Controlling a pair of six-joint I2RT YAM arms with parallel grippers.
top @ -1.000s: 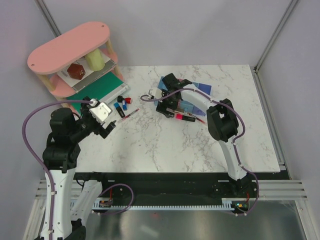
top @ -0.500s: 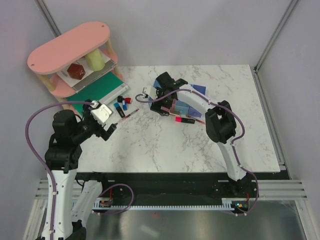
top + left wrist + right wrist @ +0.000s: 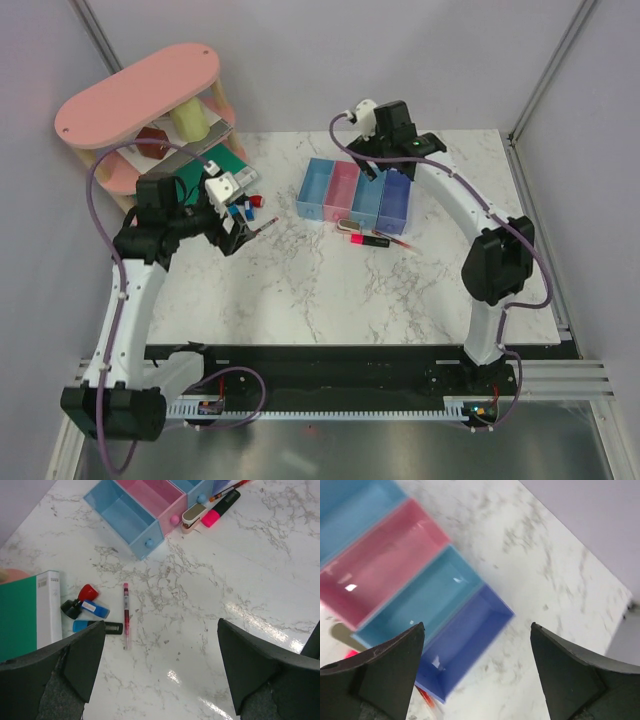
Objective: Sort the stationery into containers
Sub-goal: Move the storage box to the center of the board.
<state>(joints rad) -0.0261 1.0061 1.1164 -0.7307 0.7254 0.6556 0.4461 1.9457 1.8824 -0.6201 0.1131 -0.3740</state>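
Note:
The containers (image 3: 355,192) stand in a row of four: light blue, pink (image 3: 375,560), light blue and violet-blue (image 3: 465,640). Stationery lies in two groups. A black marker with a pink cap (image 3: 366,238) and a beige stapler-like block (image 3: 194,516) lie just in front of the bins. A thin red pen (image 3: 126,615) and small blue, red and black pieces (image 3: 87,609) lie at the left. My left gripper (image 3: 232,235) hovers open beside the pen, holding nothing. High over the back of the bins, my right gripper (image 3: 378,160) is open and empty too.
A flat green board (image 3: 205,175) with a white box (image 3: 49,607) at its edge lies at the back left. Behind it stands a pink oval tiered shelf (image 3: 140,95). Frame posts rise at the table's back corners.
The right arm has lifted off the bins and swung to the back; the bins now stand uncovered in an even row. The left arm has reached forward towards the pen.

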